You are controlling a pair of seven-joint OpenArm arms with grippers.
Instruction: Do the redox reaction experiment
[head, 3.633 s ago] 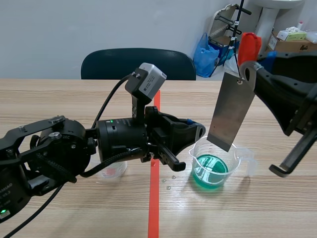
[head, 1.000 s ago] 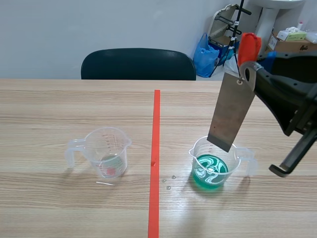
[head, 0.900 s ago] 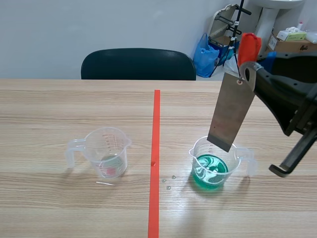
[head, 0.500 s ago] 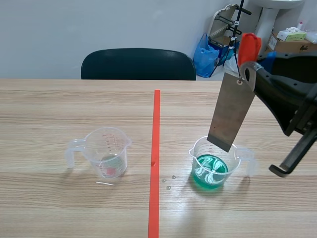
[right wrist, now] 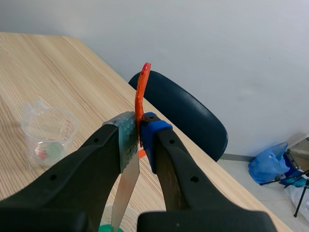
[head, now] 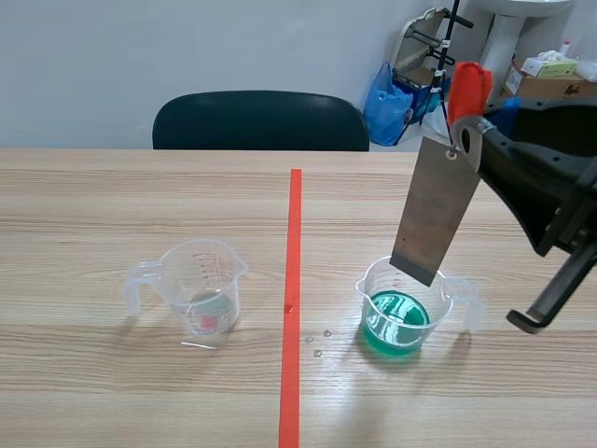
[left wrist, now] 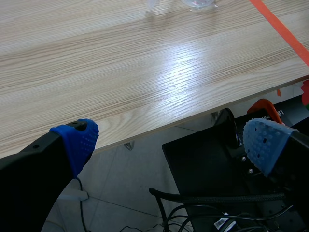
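Note:
A grey metal strip (head: 435, 207) with an orange tag (head: 466, 89) at its top hangs tilted, its lower end just over the rim of a clear beaker of green liquid (head: 399, 315). My right gripper (head: 465, 131) is shut on the strip's top at the tag. In the right wrist view the fingers (right wrist: 140, 130) pinch the orange tag (right wrist: 141, 94), and the strip (right wrist: 124, 193) hangs below them. A second clear beaker (head: 198, 285), nearly empty, stands left of the tape line; the right wrist view shows it too (right wrist: 47, 131). My left gripper (left wrist: 171, 140) is open over the table's near edge, holding nothing.
An orange-red tape line (head: 291, 299) runs down the table's middle, with a few droplets (head: 317, 343) beside it. A dark chair (head: 261, 119) stands behind the table, with a blue bag (head: 387, 103) and boxes at the back right. Under my left gripper lie floor and black equipment (left wrist: 212, 164).
The left arm, which stood across the scene's middle a few seconds ago, has left the scene view. Over the last second nothing has moved but the green liquid's swirl.

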